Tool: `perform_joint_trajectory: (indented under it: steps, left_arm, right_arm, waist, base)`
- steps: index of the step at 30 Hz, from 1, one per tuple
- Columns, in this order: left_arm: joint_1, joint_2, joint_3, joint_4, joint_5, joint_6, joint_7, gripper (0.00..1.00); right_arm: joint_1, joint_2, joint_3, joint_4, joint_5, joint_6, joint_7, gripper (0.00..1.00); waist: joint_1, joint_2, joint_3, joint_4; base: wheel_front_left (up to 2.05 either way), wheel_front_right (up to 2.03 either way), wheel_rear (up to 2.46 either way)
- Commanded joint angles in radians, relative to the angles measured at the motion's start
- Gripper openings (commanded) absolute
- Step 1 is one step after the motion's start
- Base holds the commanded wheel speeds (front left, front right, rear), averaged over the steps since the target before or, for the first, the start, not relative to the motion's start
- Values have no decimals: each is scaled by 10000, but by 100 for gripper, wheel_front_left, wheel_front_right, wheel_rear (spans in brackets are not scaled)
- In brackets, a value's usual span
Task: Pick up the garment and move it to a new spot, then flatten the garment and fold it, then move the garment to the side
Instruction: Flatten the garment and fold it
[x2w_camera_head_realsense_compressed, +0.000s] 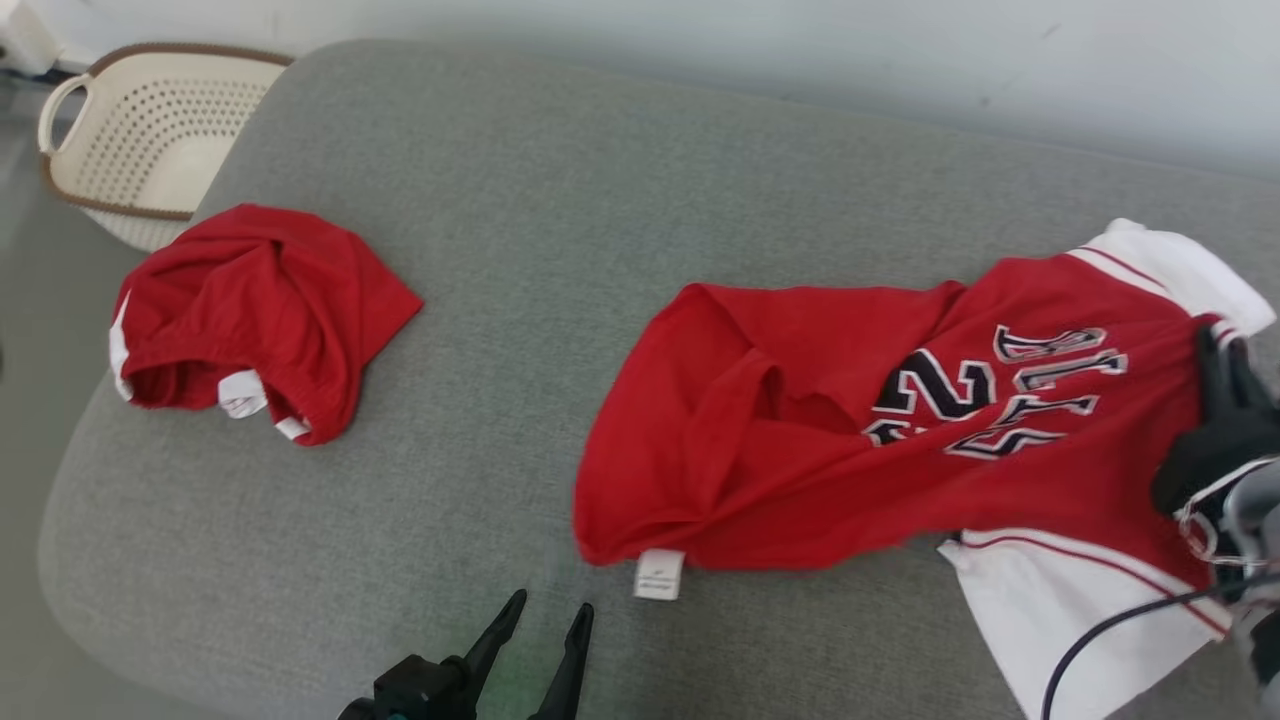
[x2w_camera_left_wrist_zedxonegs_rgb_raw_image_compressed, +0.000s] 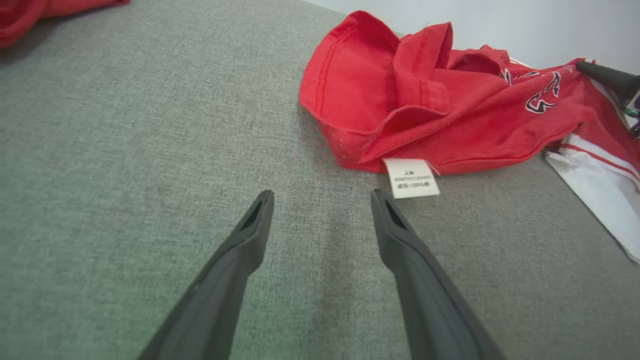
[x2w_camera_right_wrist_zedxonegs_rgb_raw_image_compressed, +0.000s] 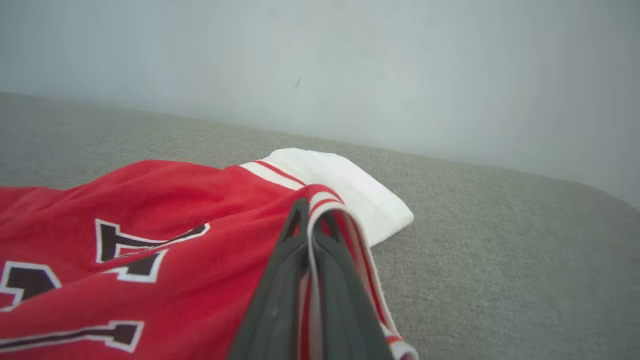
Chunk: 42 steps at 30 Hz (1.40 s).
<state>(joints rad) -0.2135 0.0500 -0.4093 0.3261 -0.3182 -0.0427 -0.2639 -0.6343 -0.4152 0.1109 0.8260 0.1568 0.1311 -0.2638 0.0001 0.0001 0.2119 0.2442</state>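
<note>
The garment (x2w_camera_head_realsense_compressed: 850, 430) is a red jersey with black-and-white lettering and white sleeves, lying crumpled on the right half of the grey cushion (x2w_camera_head_realsense_compressed: 560, 220). Its white label (x2w_camera_head_realsense_compressed: 658, 574) pokes out at the front hem. My right gripper (x2w_camera_head_realsense_compressed: 1215, 345) is shut on the jersey's striped collar edge at the far right; in the right wrist view the fingers (x2w_camera_right_wrist_zedxonegs_rgb_raw_image_compressed: 280, 280) pinch the red-and-white trim (x2w_camera_right_wrist_zedxonegs_rgb_raw_image_compressed: 312, 220). My left gripper (x2w_camera_head_realsense_compressed: 548, 612) stands open above bare cushion, just short of the label (x2w_camera_left_wrist_zedxonegs_rgb_raw_image_compressed: 411, 178), with nothing between its fingers (x2w_camera_left_wrist_zedxonegs_rgb_raw_image_compressed: 250, 235).
A second red garment (x2w_camera_head_realsense_compressed: 255, 315) lies bunched at the cushion's left. Behind it on the floor stands a cream perforated basket (x2w_camera_head_realsense_compressed: 150, 130). A pale wall (x2w_camera_head_realsense_compressed: 800, 50) runs along the cushion's far edge.
</note>
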Motion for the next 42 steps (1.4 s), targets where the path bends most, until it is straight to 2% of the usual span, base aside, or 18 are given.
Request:
perform_joint_trajectory:
  steps: [1, 7, 8, 9, 10, 14, 21, 30, 37, 42]
  left_arm:
    - [-87, 10, -84, 25, -59, 8, -13, 100]
    - [-129, 10, -225, -22, -215, 118, -13, 100]
    - [-118, 13, -216, -14, -227, 136, -13, 100]
    - [-107, 10, -205, -2, -230, 148, -13, 100]
    - [-87, 10, -188, 17, -232, 165, -13, 100]
    - [1, 12, -131, 49, -271, 179, -12, 100]
    - [274, 13, 191, 152, -89, 166, -12, 100]
    - [539, 13, 555, 194, 162, 52, -12, 100]
    - [316, 13, 784, 180, 379, 35, -12, 100]
    - [139, 13, 1026, 229, 348, 99, -12, 100]
  right_arm:
    - [-253, -212, -76, 265, -162, -6, -4, 0]
    - [-1244, -592, -513, 1298, -720, -6, -4, 0]
    - [-1339, -596, -574, 1428, -816, -6, -4, 2]
    - [-1422, -570, -637, 1600, -920, -6, -3, 25]
    - [-1463, -524, -678, 1836, -1015, -6, -3, 100]
    - [-1431, -293, -897, 2110, -1068, -6, -4, 100]
    - [-145, 139, -1268, 1211, -652, -6, -4, 100]
    - [1791, 783, -1080, -306, -31, -6, -4, 100]
    - [3378, 1435, -725, -2384, 268, -6, -3, 100]
    - [4059, 1785, -441, -3363, 278, -6, -3, 100]
  waist:
    - [-1, -1, 284, 341]
    - [-1, -1, 452, 761]
    - [-1, -1, 451, 775]
    - [-1, -1, 436, 774]
    - [-1, -1, 399, 764]
    - [-1, -1, 116, 609]
    - [-1, -1, -686, -75]
    - [-1, -1, -1276, -880]
    - [-1, -1, -1289, -1471]
    - [-1, -1, -1261, -1800]
  base:
    - [0, 0, 0]
    - [0, 0, 0]
    - [0, 0, 0]
    - [0, 0, 0]
    - [0, 0, 0]
    - [0, 0, 0]
    - [0, 0, 0]
    - [0, 0, 0]
    - [0, 0, 0]
    - [0, 0, 0]
